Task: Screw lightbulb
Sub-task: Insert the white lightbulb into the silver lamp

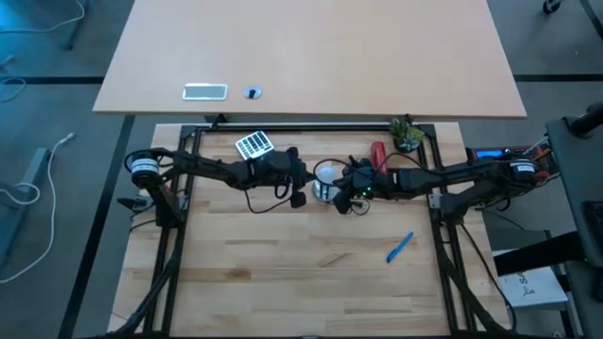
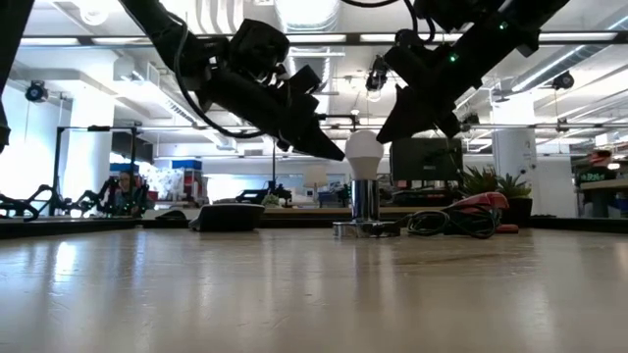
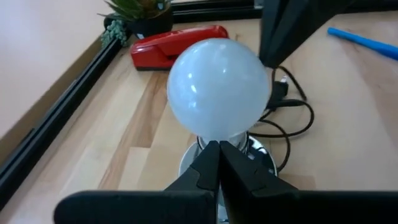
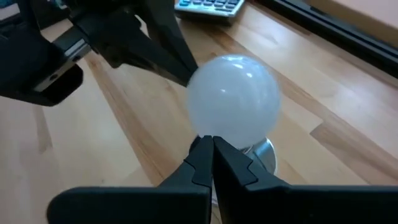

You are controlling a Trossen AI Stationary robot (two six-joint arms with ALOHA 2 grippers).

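Note:
The whitish lightbulb (image 2: pixel 363 149) stands upright, its narrow end down in the shiny silver socket (image 2: pixel 365 201), at the table's middle toward the far side; it also shows in the high view (image 1: pixel 327 173). My left gripper (image 3: pixel 215 147) is shut, its tips at the globe's left side. My right gripper (image 4: pixel 208 142) is shut, its tips at the globe's right side. The two grippers face each other across the bulb. My left gripper's shut fingertips (image 2: pixel 340 153) press against the globe's left side (image 3: pixel 205 127), low on the globe. They come slanting down from the table's left. The bulb stands upright in the socket. My right gripper's shut fingertips (image 2: pixel 385 135) lie against the globe's right side (image 4: pixel 214 127). They come slanting down from the table's right.
A red stapler (image 1: pixel 379 153) and a small plant (image 1: pixel 406 134) are at the far right, with the socket's black cord (image 2: pixel 446 224) coiled beside the stapler. A calculator (image 1: pixel 253 145) lies at the far left. A blue pen (image 1: pixel 399 247) lies right of the middle. The near half has free room.

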